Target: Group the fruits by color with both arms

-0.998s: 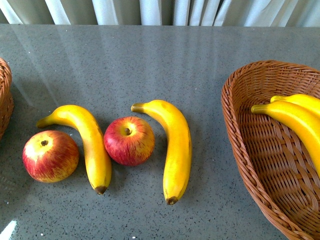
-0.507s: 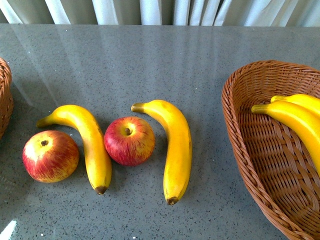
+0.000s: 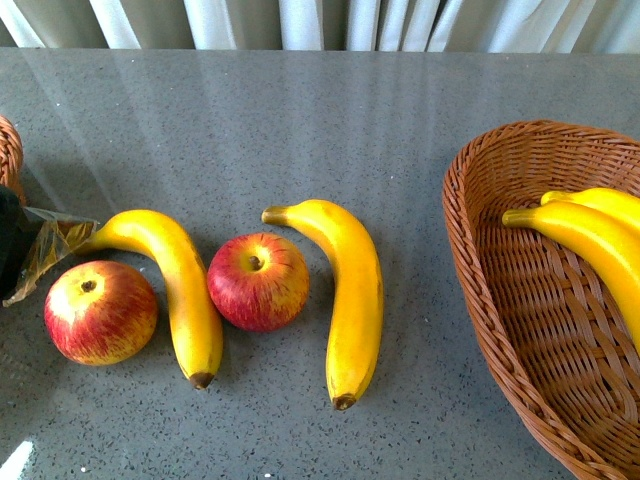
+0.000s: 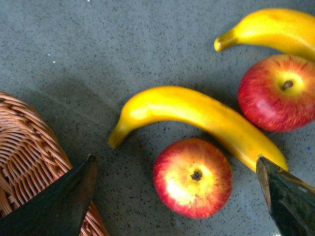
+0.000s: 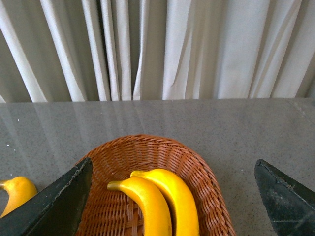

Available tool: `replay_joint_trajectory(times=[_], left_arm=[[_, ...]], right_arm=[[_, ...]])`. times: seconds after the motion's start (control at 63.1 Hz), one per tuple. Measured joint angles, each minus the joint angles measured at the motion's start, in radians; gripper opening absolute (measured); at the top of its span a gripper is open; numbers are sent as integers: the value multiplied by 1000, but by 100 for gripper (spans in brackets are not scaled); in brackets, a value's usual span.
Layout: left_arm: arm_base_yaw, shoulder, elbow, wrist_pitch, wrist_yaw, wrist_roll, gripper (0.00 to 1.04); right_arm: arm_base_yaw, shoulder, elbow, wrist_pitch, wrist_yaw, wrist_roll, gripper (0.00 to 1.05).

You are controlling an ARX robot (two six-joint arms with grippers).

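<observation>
Newly entering from the left, the black left gripper (image 4: 175, 161), jaws spread wide, is framing the leftmost round red-and-yellow apple (image 4: 193, 177).

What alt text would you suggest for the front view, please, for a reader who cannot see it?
Two red apples and two yellow bananas lie alternating on a grey table. A wicker basket at right holds two more bananas; the left pincer shows at the left edge.

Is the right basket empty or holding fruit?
Not empty: two bananas lie inside the basket; front and right wrist views show them.
</observation>
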Motion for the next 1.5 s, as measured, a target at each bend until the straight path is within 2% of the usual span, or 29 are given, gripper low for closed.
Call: replay_joint_trajectory(times=[0.222,0.554,1.505], left_arm=[[24,106,43,-40,32,173,96],[23,184,55,-65,65,292,96],[6,328,74,-29,54,361,96]], right_arm=[[0,0,0,0,0,0,96],[0,0,0,0,0,0,96],[0,0,0,0,0,0,96]])
